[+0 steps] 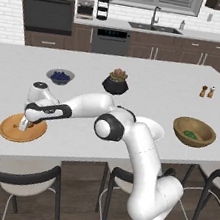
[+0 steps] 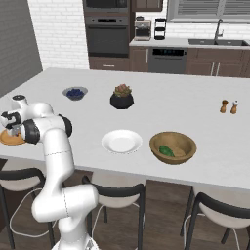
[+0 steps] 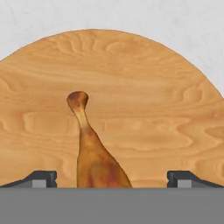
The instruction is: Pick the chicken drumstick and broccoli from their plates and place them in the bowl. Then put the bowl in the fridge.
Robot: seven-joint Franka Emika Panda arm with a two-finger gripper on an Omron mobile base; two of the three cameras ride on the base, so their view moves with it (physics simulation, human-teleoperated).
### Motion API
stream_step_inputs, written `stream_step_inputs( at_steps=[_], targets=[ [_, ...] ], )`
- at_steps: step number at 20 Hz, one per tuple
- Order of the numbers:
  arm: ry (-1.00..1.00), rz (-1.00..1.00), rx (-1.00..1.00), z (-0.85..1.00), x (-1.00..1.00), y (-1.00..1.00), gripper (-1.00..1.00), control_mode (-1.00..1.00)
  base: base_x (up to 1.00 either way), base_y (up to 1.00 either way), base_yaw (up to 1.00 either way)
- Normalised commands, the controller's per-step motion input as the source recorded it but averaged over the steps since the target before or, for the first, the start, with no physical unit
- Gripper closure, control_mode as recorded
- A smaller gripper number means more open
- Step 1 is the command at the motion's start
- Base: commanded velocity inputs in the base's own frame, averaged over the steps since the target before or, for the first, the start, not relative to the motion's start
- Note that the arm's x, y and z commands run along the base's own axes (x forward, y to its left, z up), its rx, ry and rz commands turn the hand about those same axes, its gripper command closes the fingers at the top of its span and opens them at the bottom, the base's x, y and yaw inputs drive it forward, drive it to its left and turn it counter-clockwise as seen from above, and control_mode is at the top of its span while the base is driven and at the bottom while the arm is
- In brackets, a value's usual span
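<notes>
the golden-orange chicken drumstick (image 3: 94, 153) has its thick end cut off below; the round tan wooden plate (image 2: 10, 139) sits partly behind the arm.

Home kitchen; built-in wall oven (image 1: 49, 8); sink with faucet (image 1: 154, 23); dishwasher (image 1: 111, 41); dark cabinets (image 1: 193, 51); island counter (image 1: 156, 89) with stools (image 2: 117, 200).

Your white tabletop (image 1: 157, 84) carries: wooden plate (image 1: 10, 131) lower left, blueberry bowl (image 1: 60, 77) and potted succulent (image 1: 116, 82) mid-frame, white plate (image 2: 121, 141), wooden bowl (image 1: 194, 132) right, two shakers (image 1: 207, 91) upper right.
</notes>
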Motion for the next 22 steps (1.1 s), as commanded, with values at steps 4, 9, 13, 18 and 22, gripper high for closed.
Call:
stream_step_inputs(
  at_steps=[4,9,13,18,22],
  targets=[
    [0.02,0.00,0.00,-0.18,-0.01,0.00,1.00,-1.00,0.00,0.00,0.00],
    [0.02,0.00,-0.01,-0.09,-0.21,-0.09,1.00,-1.00,0.00,0.00,0.00],
    [0.00,0.00,0.00,0.05,-0.09,-0.11,1.00,-1.00,0.00,0.00,0.00],
    [-0.06,0.00,0.00,0.59,-0.57,-0.39,1.00,-1.00,0.00,0.00,0.00],
    [-0.10,-0.06,0.00,0.68,-0.85,-0.78,1.00,-1.00,0.00,0.00,0.00]
  ],
)
